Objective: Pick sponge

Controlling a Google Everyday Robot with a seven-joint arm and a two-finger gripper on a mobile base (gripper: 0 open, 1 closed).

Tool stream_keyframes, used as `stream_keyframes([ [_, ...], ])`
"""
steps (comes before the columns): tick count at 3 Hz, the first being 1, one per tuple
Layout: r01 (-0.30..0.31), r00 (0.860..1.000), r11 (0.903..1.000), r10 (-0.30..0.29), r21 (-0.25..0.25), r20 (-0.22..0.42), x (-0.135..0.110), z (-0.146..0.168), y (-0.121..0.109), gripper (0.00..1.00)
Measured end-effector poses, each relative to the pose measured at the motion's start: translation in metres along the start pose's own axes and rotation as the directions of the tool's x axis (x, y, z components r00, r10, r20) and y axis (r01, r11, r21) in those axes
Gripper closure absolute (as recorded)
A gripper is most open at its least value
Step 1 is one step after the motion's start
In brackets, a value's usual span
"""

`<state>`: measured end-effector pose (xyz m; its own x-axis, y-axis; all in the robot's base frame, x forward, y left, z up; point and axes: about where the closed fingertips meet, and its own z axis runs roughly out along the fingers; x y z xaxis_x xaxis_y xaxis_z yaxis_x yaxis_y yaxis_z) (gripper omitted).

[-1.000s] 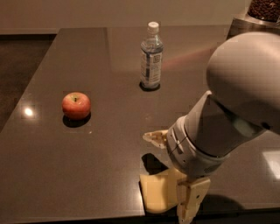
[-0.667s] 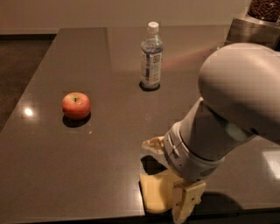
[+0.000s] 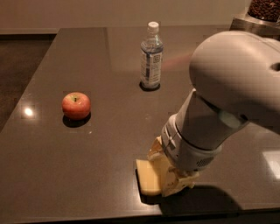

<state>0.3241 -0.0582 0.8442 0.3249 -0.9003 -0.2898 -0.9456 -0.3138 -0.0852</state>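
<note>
The sponge (image 3: 147, 177) is a flat pale yellow pad lying on the dark table (image 3: 109, 131) close to its front edge. Its right part is hidden under the gripper. My gripper (image 3: 167, 169) hangs from the big white arm (image 3: 227, 92) and is down at the sponge's right side. It is partly shut and closing, with one cream finger (image 3: 155, 148) behind the sponge and the other (image 3: 176, 186) in front of it. I cannot tell whether the fingers touch the sponge.
A red apple (image 3: 76, 105) sits at the left of the table. A clear water bottle (image 3: 151, 57) stands upright at the back middle. The table's front edge runs just below the sponge. A container of dark items (image 3: 265, 9) is at the top right.
The arm has shifted left and lower. The gripper has come down closer around the sponge and covers more of its right side. The apple and bottle have not moved.
</note>
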Motion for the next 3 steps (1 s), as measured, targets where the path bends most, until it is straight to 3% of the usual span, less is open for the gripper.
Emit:
stream_keyframes([
  [1,-0.039,0.999,0.9988,0.039,0.029,-0.001,0.008,-0.031,-0.022,0.88],
  [2,-0.081,0.996,0.9891,0.076,0.124,0.042,0.014,-0.101,-0.05,1.0],
  [3,-0.078,0.996,0.9872,0.073,0.139,0.044,0.012,-0.109,-0.051,1.0],
])
